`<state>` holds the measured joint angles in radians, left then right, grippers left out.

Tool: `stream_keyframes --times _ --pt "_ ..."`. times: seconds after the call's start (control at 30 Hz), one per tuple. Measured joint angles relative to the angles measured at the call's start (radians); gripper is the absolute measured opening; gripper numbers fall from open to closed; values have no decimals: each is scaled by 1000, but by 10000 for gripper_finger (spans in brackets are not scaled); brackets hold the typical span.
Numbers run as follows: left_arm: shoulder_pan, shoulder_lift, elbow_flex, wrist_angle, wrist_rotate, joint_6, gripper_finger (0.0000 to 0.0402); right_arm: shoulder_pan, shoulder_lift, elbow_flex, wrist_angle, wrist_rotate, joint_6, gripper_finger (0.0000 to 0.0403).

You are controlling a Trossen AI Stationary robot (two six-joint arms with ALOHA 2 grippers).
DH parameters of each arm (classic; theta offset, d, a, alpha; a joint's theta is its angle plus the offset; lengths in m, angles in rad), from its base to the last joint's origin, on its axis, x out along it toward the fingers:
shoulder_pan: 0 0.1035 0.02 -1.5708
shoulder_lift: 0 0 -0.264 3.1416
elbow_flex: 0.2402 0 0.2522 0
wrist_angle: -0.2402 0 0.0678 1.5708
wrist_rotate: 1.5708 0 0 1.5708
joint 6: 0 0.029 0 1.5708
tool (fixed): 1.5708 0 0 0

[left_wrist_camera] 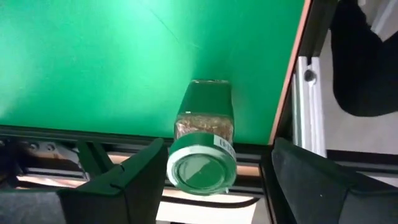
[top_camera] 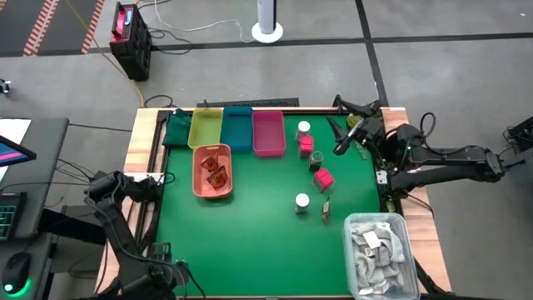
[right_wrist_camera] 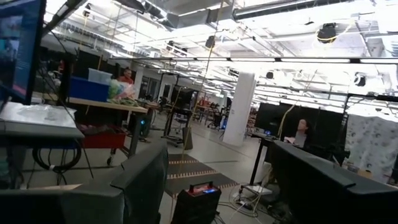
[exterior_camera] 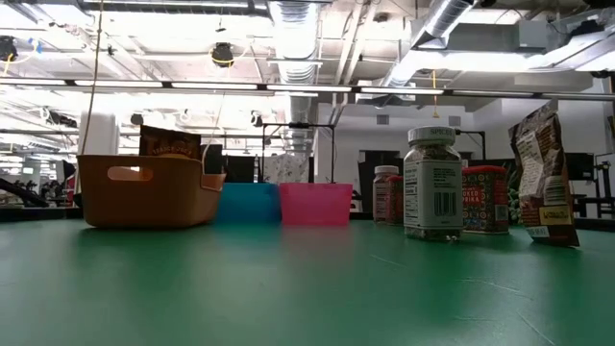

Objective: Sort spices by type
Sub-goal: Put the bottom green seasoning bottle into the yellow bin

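Left gripper (left_wrist_camera: 217, 148) sits at the near left table edge, fingers spread either side of the greenish jar (left_wrist_camera: 204, 134), which stands upright with the cap towards the wrist camera. We can't tell if either finger touches it.

Right gripper (top_camera: 340, 137) is at the far right corner, spread and holding nothing.

Red-brown sachets (top_camera: 215, 173) are in the orange tray (top_camera: 196, 171). White-capped jars (top_camera: 303, 129) and pink packs (top_camera: 323, 178) stand loose mid-table, right of the pink tray (top_camera: 268, 133).
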<state>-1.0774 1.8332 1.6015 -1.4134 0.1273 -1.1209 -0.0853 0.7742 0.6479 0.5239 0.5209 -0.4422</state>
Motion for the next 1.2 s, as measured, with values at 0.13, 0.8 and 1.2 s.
stream_keyframes --times 0.13,0.8,1.2 --pt "-10 0 -46 33 -2 -10 277 0 0 0 3 -6 5 305" --pt "-56 0 -120 68 -5 -20 277 0 0 0 2 -9 8 305" --pt "-63 0 -120 65 -13 -2 240 0 0 0 2 -9 8 305"
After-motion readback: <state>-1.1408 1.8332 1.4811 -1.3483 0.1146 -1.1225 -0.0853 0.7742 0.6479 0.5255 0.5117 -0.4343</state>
